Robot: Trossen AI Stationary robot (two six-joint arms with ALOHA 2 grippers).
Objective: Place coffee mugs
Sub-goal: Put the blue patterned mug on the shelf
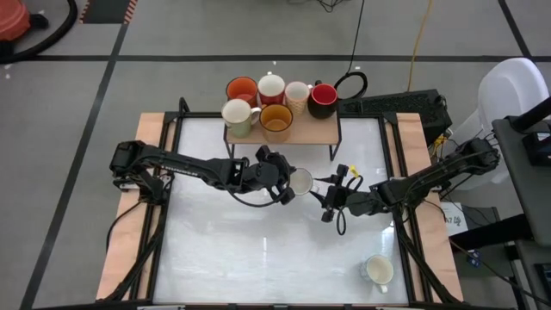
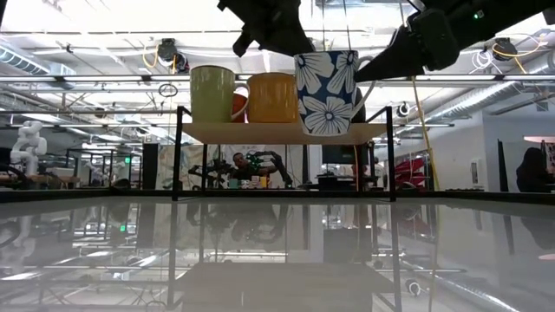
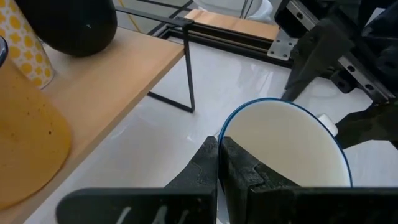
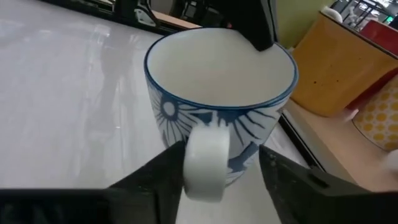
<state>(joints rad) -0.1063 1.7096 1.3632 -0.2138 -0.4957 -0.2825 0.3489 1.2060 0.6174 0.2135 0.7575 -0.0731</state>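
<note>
Your left gripper (image 3: 217,163) is clamped on the rim of the blue-flowered mug (image 2: 328,91), one finger inside and one outside the wall, and it holds the mug in the air above the white table (image 1: 258,258), just in front of the shelf. Your right gripper (image 4: 221,163) has its jaws spread wide on either side of the mug's white handle (image 4: 204,163); they do not appear to touch it yet, so the mug hangs from the left arm alone. This looks like a handover in mid-air, near the table's centre.

Further out, the wooden shelf (image 1: 323,131) at the far edge of the table carries six mugs in two rows: an orange mug (image 1: 241,89), a red-and-white mug (image 1: 271,87), a cream mug (image 1: 298,93) and a dark mug with a red inside (image 1: 323,97) at the back, a pale mug (image 1: 237,114) and an amber mug (image 1: 275,119) in front. The right end of the shelf's front row is bare.

One more white mug (image 1: 379,270) stands alone at the table's near right corner.

By my count you have six placed, one in hand and one left to fetch.
</note>
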